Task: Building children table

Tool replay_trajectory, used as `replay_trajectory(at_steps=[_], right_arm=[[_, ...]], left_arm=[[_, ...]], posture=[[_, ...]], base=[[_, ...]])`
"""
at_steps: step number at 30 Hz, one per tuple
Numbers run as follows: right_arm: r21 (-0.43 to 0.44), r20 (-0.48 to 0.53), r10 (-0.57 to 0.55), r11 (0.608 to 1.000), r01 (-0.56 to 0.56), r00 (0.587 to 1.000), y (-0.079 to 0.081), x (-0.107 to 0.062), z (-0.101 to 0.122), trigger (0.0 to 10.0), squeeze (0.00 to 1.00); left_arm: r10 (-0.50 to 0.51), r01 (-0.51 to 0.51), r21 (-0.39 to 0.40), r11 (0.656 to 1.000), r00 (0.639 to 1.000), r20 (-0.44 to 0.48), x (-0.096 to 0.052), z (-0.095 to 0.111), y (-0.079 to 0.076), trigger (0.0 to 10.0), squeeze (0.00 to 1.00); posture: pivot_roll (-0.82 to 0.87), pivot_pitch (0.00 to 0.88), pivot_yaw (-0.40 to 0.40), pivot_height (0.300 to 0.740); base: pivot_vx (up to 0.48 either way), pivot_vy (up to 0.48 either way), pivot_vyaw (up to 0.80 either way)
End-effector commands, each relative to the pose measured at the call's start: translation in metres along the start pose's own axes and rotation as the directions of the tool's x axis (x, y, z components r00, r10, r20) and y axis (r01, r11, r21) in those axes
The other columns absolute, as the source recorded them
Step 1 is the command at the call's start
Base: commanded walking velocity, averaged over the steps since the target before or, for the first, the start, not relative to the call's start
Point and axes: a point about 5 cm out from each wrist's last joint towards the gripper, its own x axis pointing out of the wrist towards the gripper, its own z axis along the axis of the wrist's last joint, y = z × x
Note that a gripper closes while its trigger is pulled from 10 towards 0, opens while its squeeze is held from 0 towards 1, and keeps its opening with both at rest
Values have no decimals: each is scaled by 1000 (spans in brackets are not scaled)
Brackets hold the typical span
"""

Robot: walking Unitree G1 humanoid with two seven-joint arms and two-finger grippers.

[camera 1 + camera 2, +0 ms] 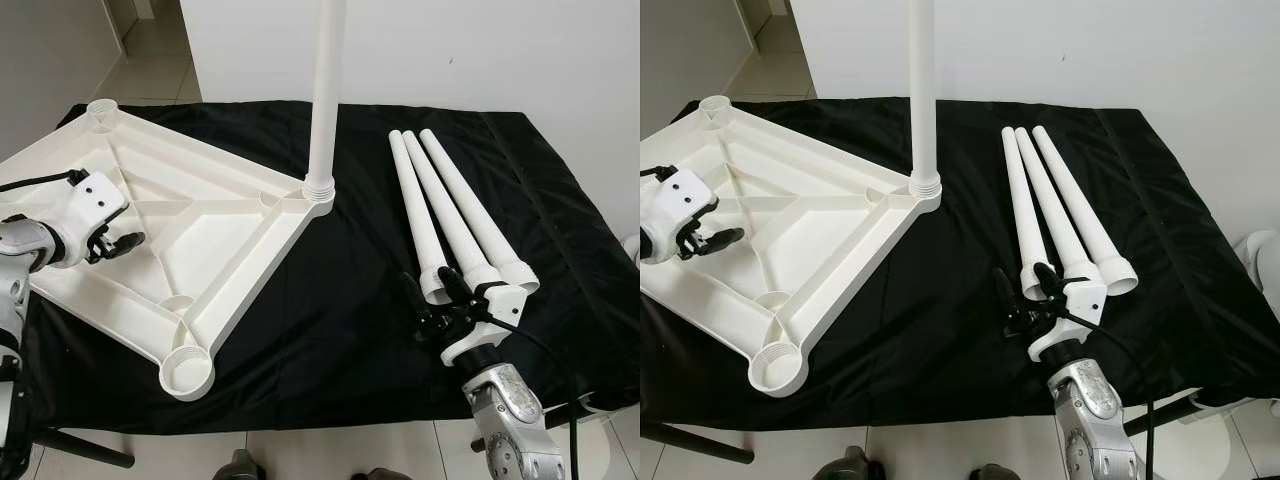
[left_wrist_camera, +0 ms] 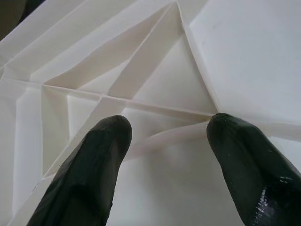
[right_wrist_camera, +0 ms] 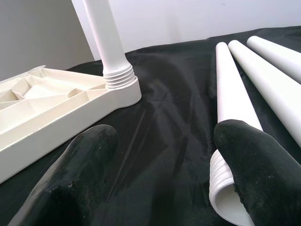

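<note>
Right wrist view showing the right hand [image 3: 160, 165] spread wide, holding nothing, hovering low over the black cloth [image 1: 330, 330] covering the counter. Lying just ahead of one finger [image 3: 256, 165]: the threaded open end of the nearest loose leg [image 3: 230, 117], with two more legs [image 1: 470, 215] resting side by side beyond it, tapering away from the hand. Judging by the look, handling as light, hollow, stiff plastic tubes, smooth and rather slippery, liable to roll on the cloth; best taken across the thick part just behind the threads, not on the threads themselves, leaving them free for screwing in.

Sitting off to the hand's left: the upturned tabletop [image 1: 190, 220], a ribbed white moulding, rigid and light, with one leg already standing [image 1: 324, 90] upright in its nearest-to-the-right-hand corner socket. Waiting open: an empty socket [image 1: 187, 372] at the front corner.

Left wrist view looking between the left hand [image 2: 167, 155] fingers, parted and gripping nothing, hanging just above the ribs of the tabletop's underside, possibly steadying it, though contact cannot be made out.
</note>
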Motion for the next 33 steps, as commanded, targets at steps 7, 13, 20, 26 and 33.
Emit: replay_trajectory(at_steps=[7,13,20,26,33], right_arm=[[-6,3,4,1000,-4,1000,-2,0,1,10000,0],[-9,6,-1,1000,1,1000,-3,0,1,10000,0],[-9,6,1,1000,-1,1000,-3,1,1,10000,0],[-13,8,2,1000,-2,1000,-3,1,2,10000,0],[-11,9,-1,1000,1,1000,-2,1,2,10000,0]], left_arm=[[-167,177,129,976,982,-85,5,-6,-23,10000,0],[-245,257,153,954,965,-90,10,-5,-38,10000,0],[-260,257,148,955,966,-4,18,11,-46,10000,0],[-224,214,89,973,967,125,32,35,-53,10000,0],[-120,121,7,993,972,201,53,59,-60,10000,0]], posture=[[23,31,9,740],[21,32,10,740],[19,31,8,740],[14,33,9,740],[9,34,14,740]], base=[[0,0,0],[0,0,0],[0,0,0],[0,0,0],[0,0,0]])
